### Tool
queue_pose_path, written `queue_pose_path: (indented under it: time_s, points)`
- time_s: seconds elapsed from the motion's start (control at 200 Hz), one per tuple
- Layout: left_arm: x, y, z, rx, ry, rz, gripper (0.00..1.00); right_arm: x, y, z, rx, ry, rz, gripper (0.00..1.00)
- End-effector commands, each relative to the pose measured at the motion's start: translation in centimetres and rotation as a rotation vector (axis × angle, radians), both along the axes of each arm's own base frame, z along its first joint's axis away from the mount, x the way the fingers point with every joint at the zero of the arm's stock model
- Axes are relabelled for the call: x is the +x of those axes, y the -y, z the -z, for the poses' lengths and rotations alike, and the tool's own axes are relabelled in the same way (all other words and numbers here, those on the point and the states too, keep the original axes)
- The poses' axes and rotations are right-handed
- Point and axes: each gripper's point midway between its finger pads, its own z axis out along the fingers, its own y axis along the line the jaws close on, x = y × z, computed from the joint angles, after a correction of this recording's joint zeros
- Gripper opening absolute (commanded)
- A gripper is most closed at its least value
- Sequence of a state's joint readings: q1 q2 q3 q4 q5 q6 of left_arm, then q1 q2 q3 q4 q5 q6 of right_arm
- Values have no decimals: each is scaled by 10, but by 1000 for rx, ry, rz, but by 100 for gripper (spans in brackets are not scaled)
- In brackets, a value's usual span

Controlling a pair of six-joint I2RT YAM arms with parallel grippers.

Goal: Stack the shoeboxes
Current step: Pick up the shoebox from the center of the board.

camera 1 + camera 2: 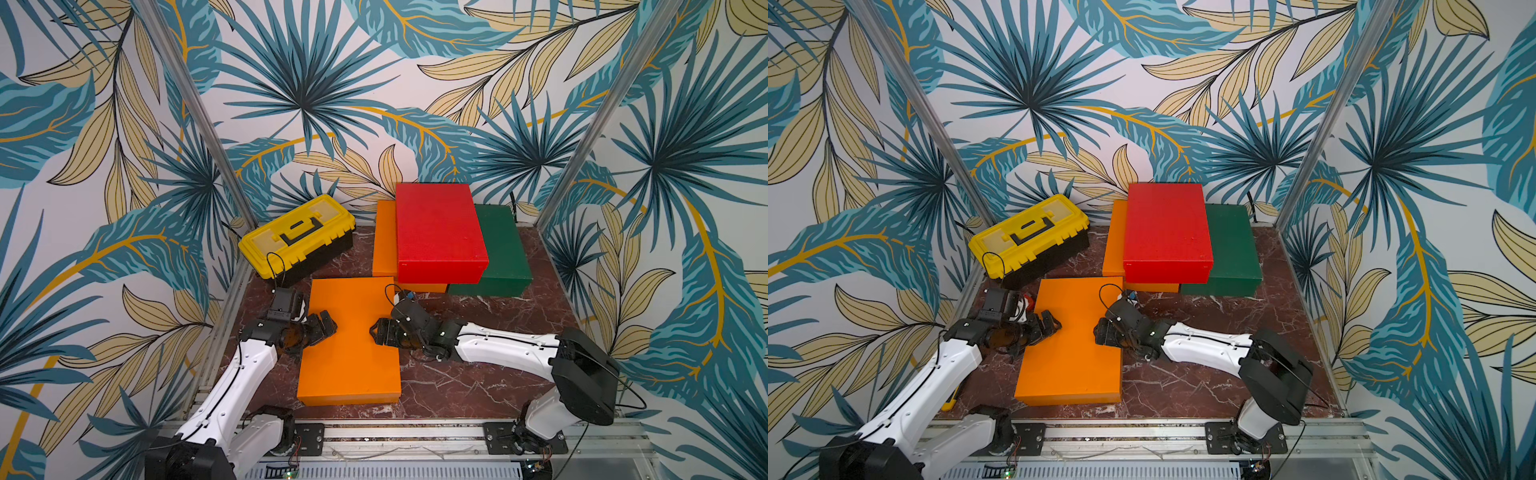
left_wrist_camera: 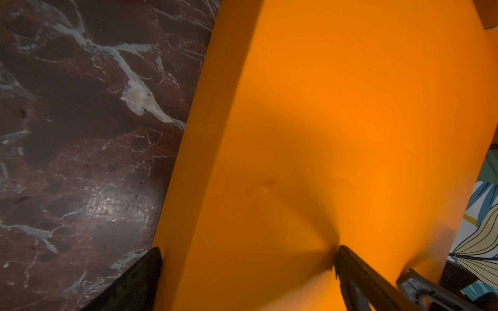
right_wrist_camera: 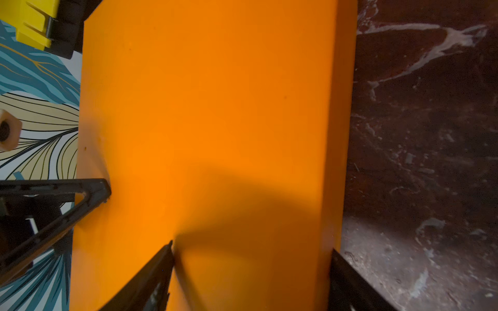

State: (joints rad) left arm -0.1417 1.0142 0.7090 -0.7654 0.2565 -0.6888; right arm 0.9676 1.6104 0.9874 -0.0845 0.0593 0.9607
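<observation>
An orange shoebox (image 1: 351,340) (image 1: 1071,345) lies lengthwise at the front middle of the marble table. My left gripper (image 1: 324,326) (image 2: 249,251) is open and straddles its left long edge, one finger on the lid and one beside the side wall. My right gripper (image 1: 378,330) (image 3: 252,247) stands wide around the right long edge in the same way, its fingertips (image 3: 161,264) at lid and wall. At the back, a red shoebox (image 1: 438,228) lies over a second orange one (image 1: 384,237) and part of a dark green one (image 1: 505,249).
A yellow toolbox (image 1: 297,232) with a black handle sits at the back left, close to the front box's far left corner. Leaf-patterned walls with metal posts (image 1: 195,112) close in three sides. A metal rail (image 1: 399,434) runs along the front.
</observation>
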Motion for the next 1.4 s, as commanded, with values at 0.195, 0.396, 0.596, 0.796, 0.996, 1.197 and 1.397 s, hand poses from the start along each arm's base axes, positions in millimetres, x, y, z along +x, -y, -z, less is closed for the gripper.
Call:
queue_pose_path:
  time_s: [0.195,0.396,0.596,0.796,0.996,1.197,1.397]
  points:
    - [-5,27,-22,-174,32,21,100,-18,-30,-15,32,3,-115,70]
    - [-3,39,-53,-239,96,36,98,-29,-46,-50,74,30,-165,62]
    - [-1,46,-106,-297,226,40,96,-36,-55,-74,91,59,-200,55]
    - [5,46,-162,-320,363,38,96,-41,-52,-98,103,82,-219,51]
    - [16,45,-209,-319,463,40,96,-41,-49,-132,97,137,-246,50]
    - [30,50,-262,-323,562,53,96,-36,-46,-164,62,213,-270,50]
    - [39,57,-315,-319,670,74,95,-25,-43,-197,39,298,-270,50]
